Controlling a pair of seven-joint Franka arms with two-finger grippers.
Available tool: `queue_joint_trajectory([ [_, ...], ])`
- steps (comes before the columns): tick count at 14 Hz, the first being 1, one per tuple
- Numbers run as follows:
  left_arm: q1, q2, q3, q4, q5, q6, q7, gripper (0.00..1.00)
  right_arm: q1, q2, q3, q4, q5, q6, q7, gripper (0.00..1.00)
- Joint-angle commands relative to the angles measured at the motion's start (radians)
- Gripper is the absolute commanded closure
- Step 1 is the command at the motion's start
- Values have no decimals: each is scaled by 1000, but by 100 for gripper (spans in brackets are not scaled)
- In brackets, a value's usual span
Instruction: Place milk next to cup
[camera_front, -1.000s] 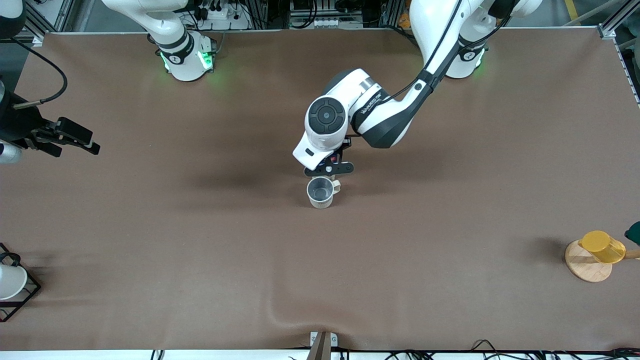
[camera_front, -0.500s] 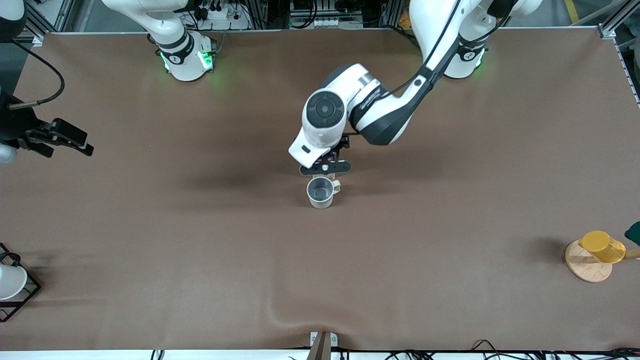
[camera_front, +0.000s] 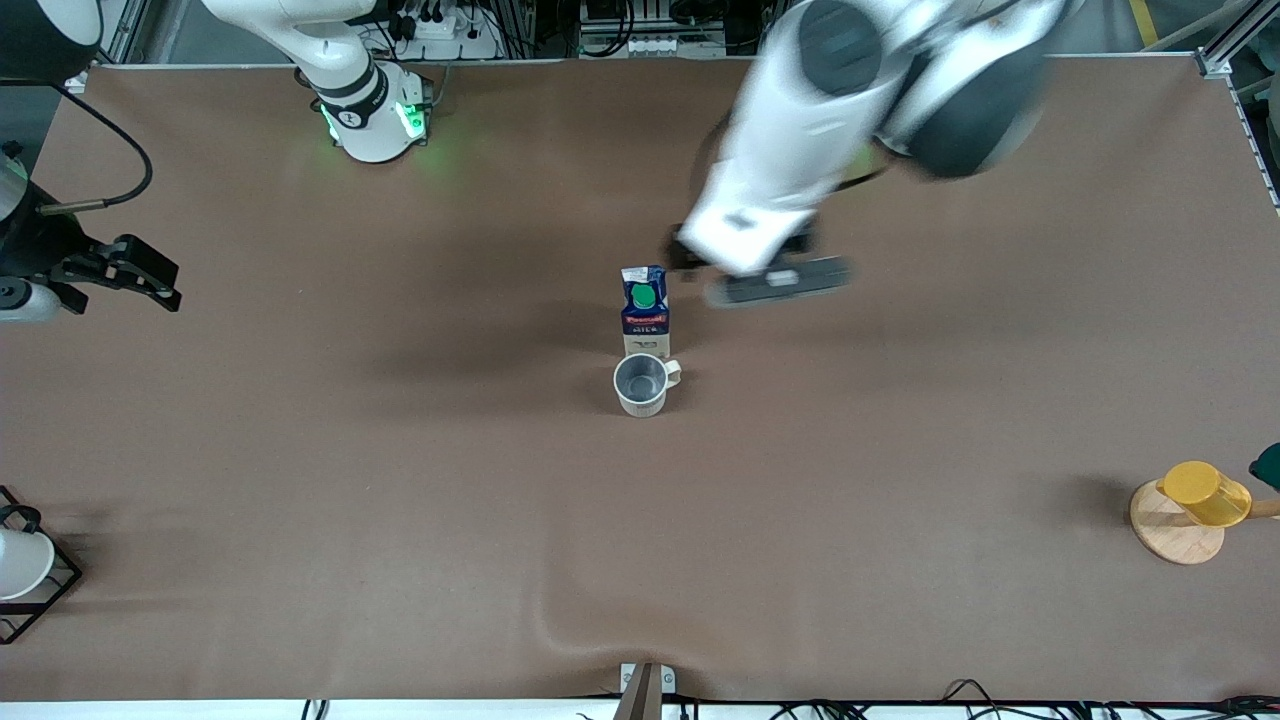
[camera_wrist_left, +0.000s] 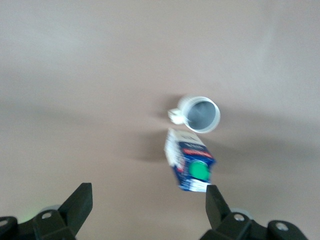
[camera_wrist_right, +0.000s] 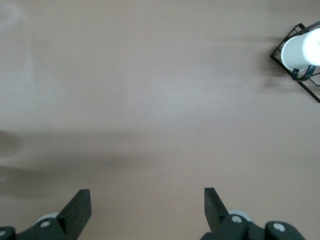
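Observation:
The milk (camera_front: 645, 310), a dark-blue carton with a green cap, stands upright on the table right beside the cup (camera_front: 642, 384), just farther from the front camera. The cup is a cream-white mug with a grey inside. Both show in the left wrist view, the milk (camera_wrist_left: 191, 167) next to the cup (camera_wrist_left: 199, 113). My left gripper (camera_front: 775, 283) is open and empty, raised over the table beside the milk toward the left arm's end. My right gripper (camera_front: 135, 272) is open and empty, raised at the right arm's end of the table.
A yellow cup (camera_front: 1204, 493) hangs on a wooden stand (camera_front: 1175, 530) at the left arm's end. A white cup in a black wire rack (camera_front: 22, 570) stands at the right arm's end and shows in the right wrist view (camera_wrist_right: 301, 55).
My left gripper has let go of the milk, which now stands beside the cup, and has risen away toward the left arm's base. The right arm has barely shifted.

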Motion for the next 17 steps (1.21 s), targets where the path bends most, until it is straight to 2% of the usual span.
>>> queue_joint_trajectory([
  [1, 151, -86, -8, -48, 19, -51, 81, 0, -18, -16, -5, -10, 21, 3, 1, 0],
  [5, 318, -126, -9, -54, 20, -128, 279, 0, -39, -10, -5, 4, 22, 2, -1, 0],
  [8, 342, -152, -9, -63, 95, -146, 406, 0, -41, -10, -5, 4, 22, 0, -1, 0],
  [10, 354, -171, -5, -80, 95, -146, 463, 0, -42, -10, -5, 4, 22, 0, -1, 0],
  [13, 345, -227, 78, -154, 95, -135, 558, 0, -42, -8, -5, 4, 22, 0, -1, 0],
  [17, 346, -261, 124, -191, 92, -137, 624, 0, -42, -8, -5, 8, 22, -3, -1, 0],
])
